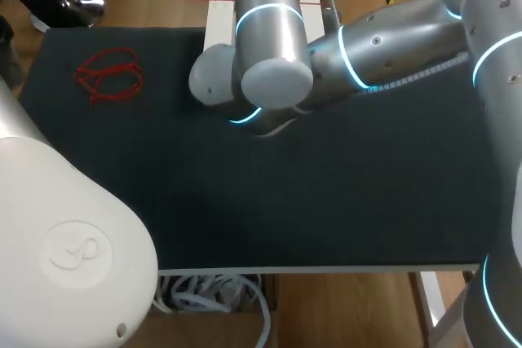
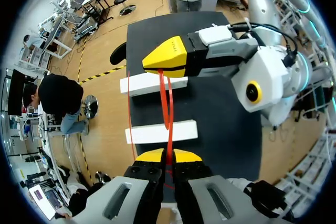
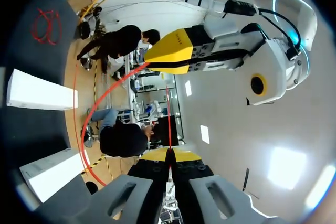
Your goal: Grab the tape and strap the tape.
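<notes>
A thin red tape (image 2: 166,109) is stretched between my two grippers above the table's far edge. In the left wrist view my left gripper (image 2: 169,156) is shut on one end, and my right gripper (image 2: 164,68) faces it, pinching the tape a short way ahead. A slack loop of the tape (image 3: 86,116) curves out beside the taut part. In the right wrist view my right gripper (image 3: 169,154) is shut on the tape, with the left gripper (image 3: 169,59) opposite. In the head view the arm wrists (image 1: 269,55) hide both grippers. Another red tape (image 1: 108,76) lies coiled at the far left.
Two white blocks (image 2: 156,83) (image 2: 160,131) lie side by side below the stretched tape, at the dark mat's (image 1: 326,193) far edge; both blocks peek out behind the wrists in the head view. My left arm's big white housing (image 1: 69,242) fills the near left corner.
</notes>
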`<state>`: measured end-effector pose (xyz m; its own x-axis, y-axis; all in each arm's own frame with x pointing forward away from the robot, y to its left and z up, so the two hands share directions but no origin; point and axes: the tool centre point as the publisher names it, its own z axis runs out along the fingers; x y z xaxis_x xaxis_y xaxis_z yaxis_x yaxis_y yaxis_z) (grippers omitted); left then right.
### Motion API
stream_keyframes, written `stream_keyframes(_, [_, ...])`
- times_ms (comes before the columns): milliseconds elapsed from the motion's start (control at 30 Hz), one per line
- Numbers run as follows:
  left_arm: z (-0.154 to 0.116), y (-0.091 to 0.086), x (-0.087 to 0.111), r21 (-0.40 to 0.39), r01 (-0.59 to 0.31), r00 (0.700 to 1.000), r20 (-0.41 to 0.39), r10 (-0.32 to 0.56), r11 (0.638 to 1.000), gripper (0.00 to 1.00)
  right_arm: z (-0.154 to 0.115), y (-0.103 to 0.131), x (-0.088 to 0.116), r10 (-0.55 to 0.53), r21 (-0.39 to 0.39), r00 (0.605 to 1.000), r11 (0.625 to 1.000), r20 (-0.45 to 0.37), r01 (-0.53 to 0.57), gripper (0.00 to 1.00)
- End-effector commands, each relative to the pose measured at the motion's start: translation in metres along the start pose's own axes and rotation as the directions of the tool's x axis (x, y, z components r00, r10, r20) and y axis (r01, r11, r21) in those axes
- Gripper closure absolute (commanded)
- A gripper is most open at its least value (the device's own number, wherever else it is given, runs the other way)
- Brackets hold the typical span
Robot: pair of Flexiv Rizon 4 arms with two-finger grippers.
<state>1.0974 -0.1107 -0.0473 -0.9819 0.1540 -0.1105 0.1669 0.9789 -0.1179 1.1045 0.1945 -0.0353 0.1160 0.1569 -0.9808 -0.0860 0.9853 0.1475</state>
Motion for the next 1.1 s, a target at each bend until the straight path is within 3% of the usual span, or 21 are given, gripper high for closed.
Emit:
stream_keyframes(33, [-0.001,0.0,0.0,-0.002,0.001,1.0,-0.001,-0.001,1.0,1.0,-0.003,0.002,-0.001,-0.014,0.007,1.0,1.0,-0.002,0.014,1.0])
stream_keyframes(533, [-0.001,0.0,0.0,-0.002,0.001,1.0,-0.001,-0.001,1.0,1.0,-0.002,0.004,-0.003,-0.063,0.074,0.997,0.995,0.046,0.06,1.0])
stream_keyframes(1100, [-0.001,0.0,0.0,-0.002,0.001,1.0,-0.001,-0.001,1.0,1.0,-0.001,0.021,-0.001,-0.08,0.058,0.996,0.995,0.045,0.078,1.0])
